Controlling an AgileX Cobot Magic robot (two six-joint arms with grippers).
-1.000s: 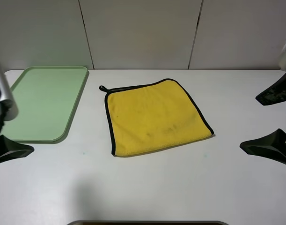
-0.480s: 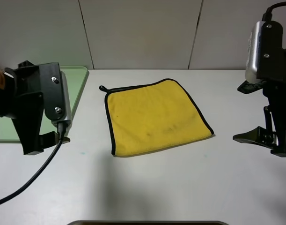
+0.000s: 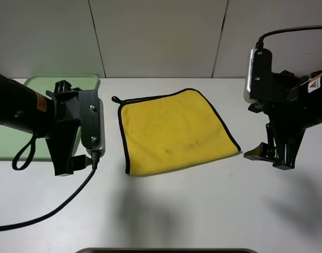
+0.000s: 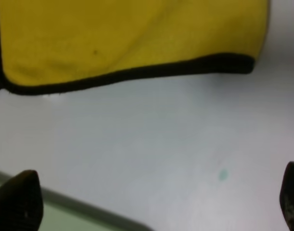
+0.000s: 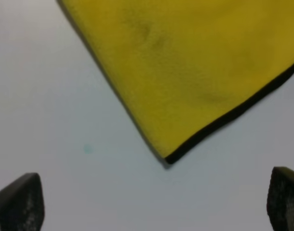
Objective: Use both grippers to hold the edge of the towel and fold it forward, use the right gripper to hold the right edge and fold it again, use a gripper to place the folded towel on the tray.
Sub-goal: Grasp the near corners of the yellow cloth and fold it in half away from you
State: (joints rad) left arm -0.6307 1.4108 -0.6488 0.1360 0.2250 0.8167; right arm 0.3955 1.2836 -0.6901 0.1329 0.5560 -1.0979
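Observation:
The yellow towel (image 3: 174,132) lies flat and unfolded at the middle of the white table, its black edge (image 3: 222,122) showing down the right side and a small loop at the far left corner. My left gripper (image 3: 71,164) hangs open just left of the towel's near left corner, nothing between its fingers. In the left wrist view the towel (image 4: 127,33) and its black edge (image 4: 137,72) lie beyond the open gripper (image 4: 154,202). My right gripper (image 3: 269,158) stands open just right of the near right corner. The right wrist view shows that corner of the towel (image 5: 185,62) ahead of the open gripper (image 5: 151,202).
The pale-green tray (image 3: 60,80) lies at the far left, partly covered by my left arm; a strip of the tray (image 4: 65,222) shows in the left wrist view. A black cable (image 3: 55,208) loops over the table near the left arm. A wall stands behind the table.
Both arms have swung in from the sides toward the towel's near corners. The left arm now covers part of the tray. Towel unmoved, both grippers still open.

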